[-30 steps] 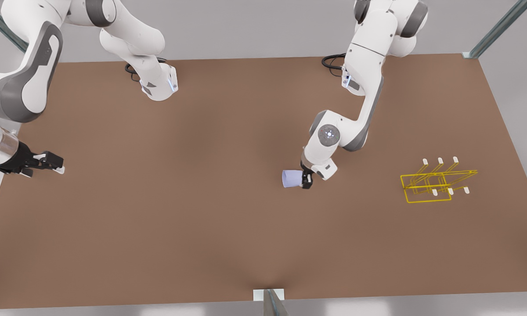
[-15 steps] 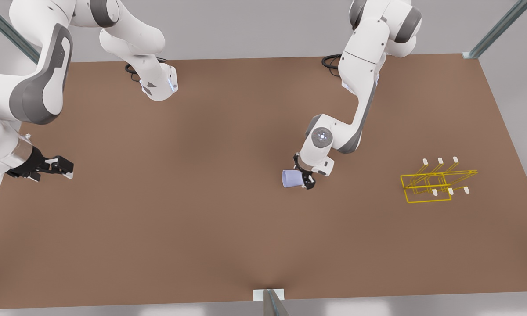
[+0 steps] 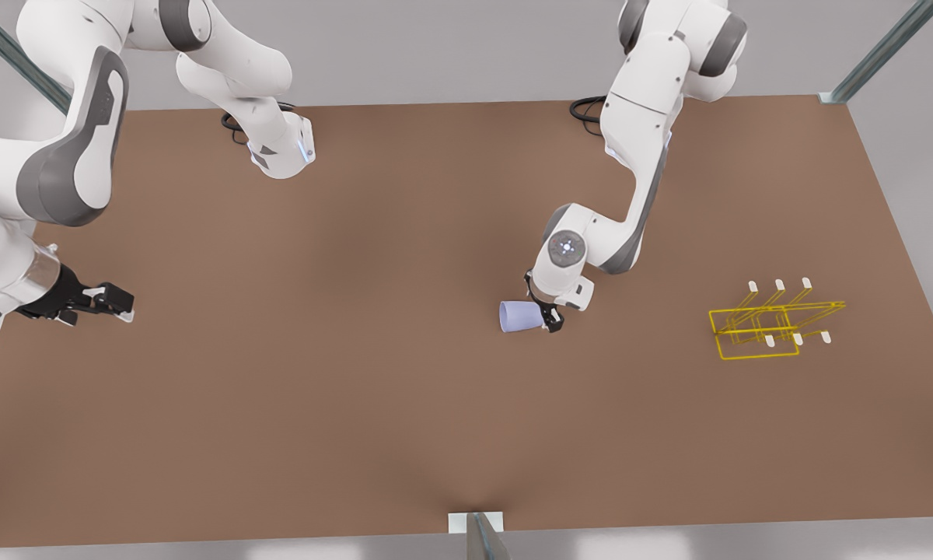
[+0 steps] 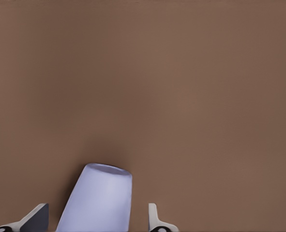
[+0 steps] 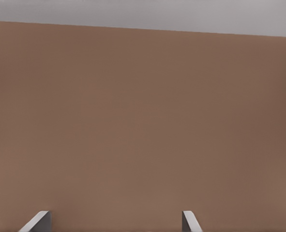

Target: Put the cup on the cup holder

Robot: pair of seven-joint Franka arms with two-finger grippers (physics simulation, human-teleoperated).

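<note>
The lavender-blue cup (image 3: 517, 316) lies on its side on the brown table, near the middle. My left gripper (image 3: 550, 317) is low at the cup's narrow end, on the side toward the front view's right. In the left wrist view the cup (image 4: 101, 193) sits between the two fingers of the left gripper (image 4: 94, 212), which is open with a gap on each side. The yellow wire cup holder (image 3: 758, 356) with white-tipped prongs stands far off at the front view's right. My right gripper (image 3: 120, 299) waits open at the front view's left edge, and the right wrist view has its gripper (image 5: 116, 217) over bare table.
The brown table (image 3: 358, 389) runs wide between cup and cup holder. Both arm bases (image 3: 280, 152) stand along the far edge with cables beside them. A metal post (image 3: 478, 533) sits at the near edge's middle.
My left gripper has turned and settled slightly lower around the cup's narrow end; the cup has not moved. My right gripper has drifted a little toward the front view's right.
</note>
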